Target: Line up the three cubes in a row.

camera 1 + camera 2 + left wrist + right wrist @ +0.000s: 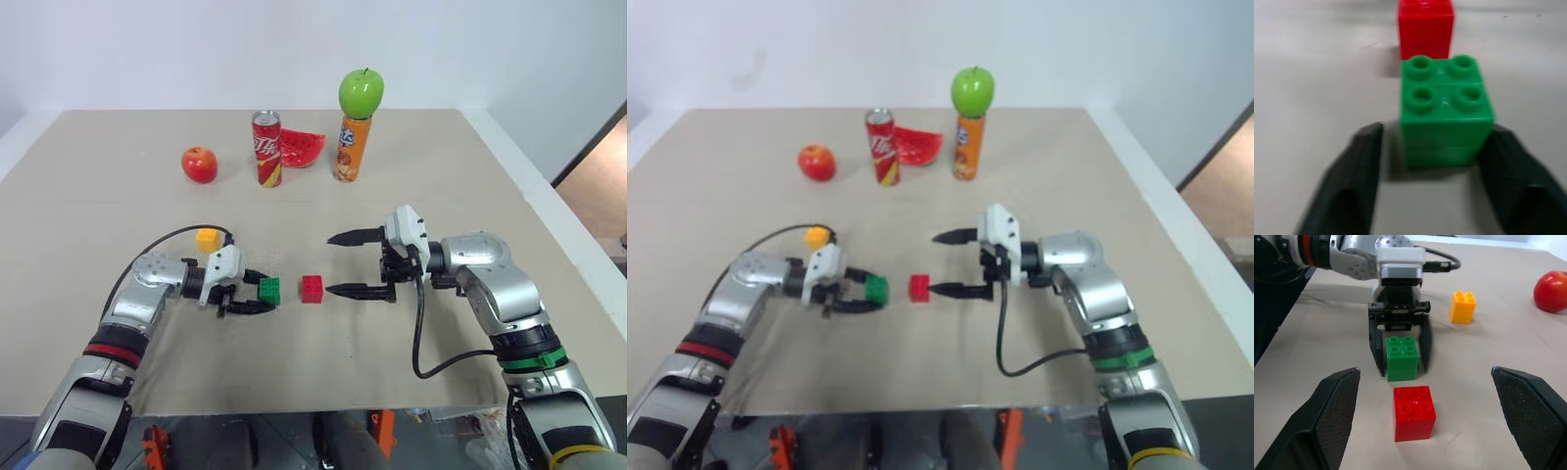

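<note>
1. Nearest us, our left gripper (257,295) sits low on the tan table (490,176) with its two black fingers parted around the green cube (269,289). In the left wrist view we see a thin gap on the left side only, so the jaws stand narrowly open and clamp nothing.
2. Just beyond the green cube, close but apart, stands the red cube (313,288), so two cubes already sit side by side.
3. Facing them, our right gripper (348,263) hangs with jaws spread wide and empty, one finger near the red cube's far side.
4. The yellow-orange cube (207,238) rests behind our left wrist, apart from the pair; we judge it is the one left to bring into the row.
5. Handling: we expect these studded plastic bricks to be light, stiff and smooth. Their flat side walls are the place to take hold, low and square. The studded top offers little, and a corner grip could twist a cube out.
6. Far back stand a red apple (199,164), a red soda can (266,148), a watermelon slice (302,148), and an orange bottle (352,149) with a green apple (361,92) on top.
</note>
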